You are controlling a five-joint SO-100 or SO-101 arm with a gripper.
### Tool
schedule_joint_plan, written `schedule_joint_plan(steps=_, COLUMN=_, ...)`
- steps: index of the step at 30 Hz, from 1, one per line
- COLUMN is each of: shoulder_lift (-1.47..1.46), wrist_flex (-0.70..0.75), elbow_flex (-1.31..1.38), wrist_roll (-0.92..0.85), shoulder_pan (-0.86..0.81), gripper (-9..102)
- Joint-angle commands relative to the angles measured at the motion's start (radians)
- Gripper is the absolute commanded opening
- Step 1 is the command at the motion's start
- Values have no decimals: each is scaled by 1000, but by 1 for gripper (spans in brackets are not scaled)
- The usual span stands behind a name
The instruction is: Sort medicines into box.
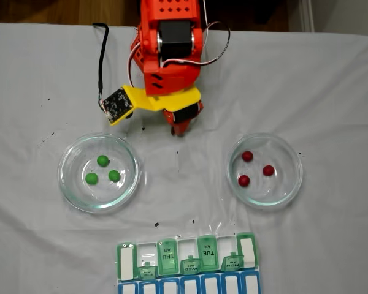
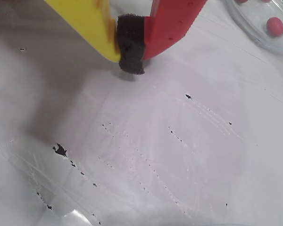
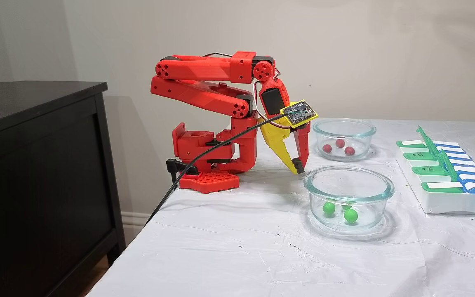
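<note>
On the white-covered worktop [image 1: 37, 73], between two round clear glass dishes, the red-and-yellow two-finger pincer [image 1: 179, 131] is hanging tip-down just above the cloth, jaws pressed together on their own black foam pad [image 2: 130, 44] and gripping nothing; the arm is sitting folded back over its base, which reads as a rest pose before any pick. Glass dish [image 1: 99, 172], left in the top-down fixed view: holding 3 tiny bright green balls [image 1: 102, 160], kept apart by colour. Glass dish [image 1: 265, 169], right in that view: holding 3 tiny glossy red balls [image 1: 248, 156]. Medicines in total: 6, none yet in a cell. Flat weekly pill organizer [image 1: 187, 260], a translucent green row with a blue row in front of it, is lying at the near edge of that view, well apart from the pincer; several green lids are standing raised, seemingly ready to receive. Small black specks [image 2: 60, 149] are scattered over the cloth.
</note>
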State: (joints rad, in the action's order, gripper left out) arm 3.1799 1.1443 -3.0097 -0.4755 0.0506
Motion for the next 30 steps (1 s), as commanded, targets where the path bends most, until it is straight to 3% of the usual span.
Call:
schedule_joint_plan(steps=1, shoulder_lift=25, wrist_flex=-2, elbow_flex=20, wrist_roll=3, shoulder_pan=-3, gripper=0)
schedule_joint_plan(steps=12, shoulder_lift=25, wrist_flex=0, elbow_flex=20, wrist_roll=-5, shoulder_pan=-3, gripper=0)
schedule_joint_plan(steps=17, shoulder_lift=25, wrist_flex=-3, elbow_flex=18, wrist_roll=-184, shoulder_pan=201, gripper=0)
schedule_joint_plan(steps=20, shoulder_lift=26, wrist_flex=-2, elbow_flex=9, wrist_roll=-350, shoulder_pan=334, gripper=0)
schedule_joint_plan(steps=23, shoulder_lift=41, wrist_flex=58, elbow_flex=-60, wrist_roll=-887, shoulder_pan=448, gripper=0)
schedule_joint_plan(steps=30, shoulder_lift=41, wrist_flex=11, elbow_flex=-51, wrist_roll=-764, shoulder_pan=443, gripper=0)
